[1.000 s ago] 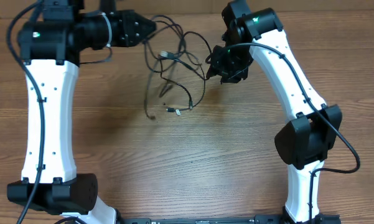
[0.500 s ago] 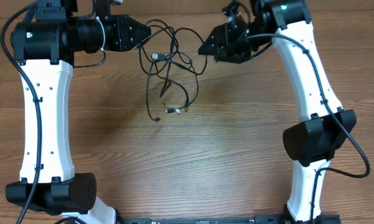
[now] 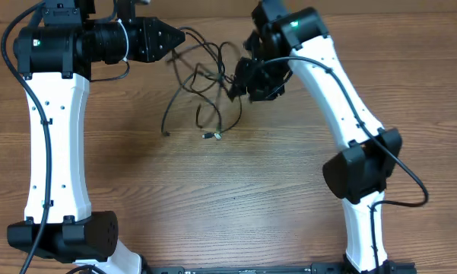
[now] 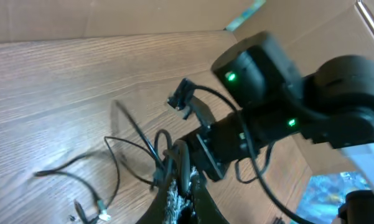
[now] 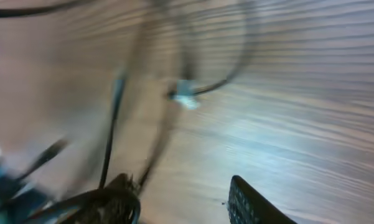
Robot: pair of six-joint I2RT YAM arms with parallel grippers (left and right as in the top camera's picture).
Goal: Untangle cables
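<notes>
Two claws work the far side of the table (image 3: pixel 251 190).

Left claw (image 3: pixel 184 36): points right and is clamped on the cables (image 3: pixel 205 76) at their far-left end. In its wrist view the fingers (image 4: pixel 196 208) are pressed together, with black cord bunched up where they meet.

Right claw (image 3: pixel 234 82): sits right of the tangle and points left. Its own wrist view (image 5: pixel 180 202) is badly blurred, but the fingers stand apart with bare wood showing between them. Dark strands run past the left finger (image 5: pixel 115 199); cannot tell whether they touch it.

Cables: one loose tangle between the two claws, fed from the left claw's grip and spreading toward the near side. Several loops cross each other in the middle. One free end (image 3: pixel 166 134) trails off near-left. Two small plug ends (image 3: pixel 211 136) lie just beside each other on the wood, on the near side of the tangle. The right wrist view catches a pale plug (image 5: pixel 185 98) on a curved strand.

Left arm (image 3: pixel 57 137): white, runs along the left side. Right arm (image 3: pixel 334 106): slants from near right toward the far middle.
</notes>
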